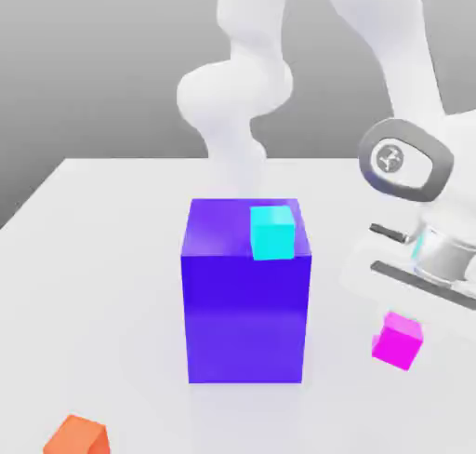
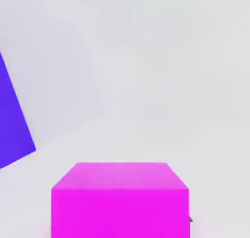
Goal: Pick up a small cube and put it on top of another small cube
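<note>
Arm [image 1: 409,99] bent low at exterior view's right, above magenta cube [image 1: 398,340].

White Panda arm [image 1: 244,89] with rounded, glossy links; grey-ringed joint cap [image 1: 405,160] bearing a small mark; silvery cylindrical wrist section [image 1: 446,252] with dark seams.

The white arm [image 1: 244,89] rises in front of the table's far edge, its rounded joints stacked in a bend at the middle of the exterior view. A second thick link comes down from the top towards the exterior view's right. It ends in a wrist [image 1: 405,160] with a grey ring around a round white cap, over the table's right side. Below the wrist the hand body [image 1: 444,255] tilts, crossed by dark bars, and runs off the picture's right edge.
</note>
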